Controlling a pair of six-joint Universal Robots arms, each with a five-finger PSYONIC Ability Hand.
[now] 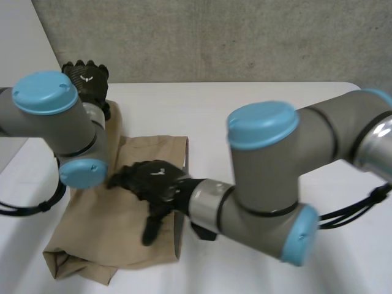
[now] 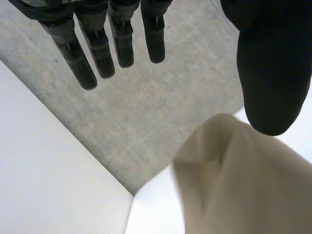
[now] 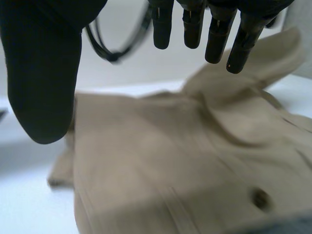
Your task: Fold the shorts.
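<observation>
So: shorts [image 1: 122, 233] lie on worktop [image 1: 257, 104], w/ right robot hand [image 1: 153, 180] released, fingers [image 3: 163, 29] spread over their middle, prob. to pin cloth; left robot hand [image 1: 86, 79], also released, up at far end.

No legible text; small white emblem on backs of left hand [image 1: 86, 78], right hand [image 1: 156, 175].

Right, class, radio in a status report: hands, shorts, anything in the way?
Left hand open beside shorts. Right hand open over their middle. Shorts on table. Nothing blocking.
</observation>
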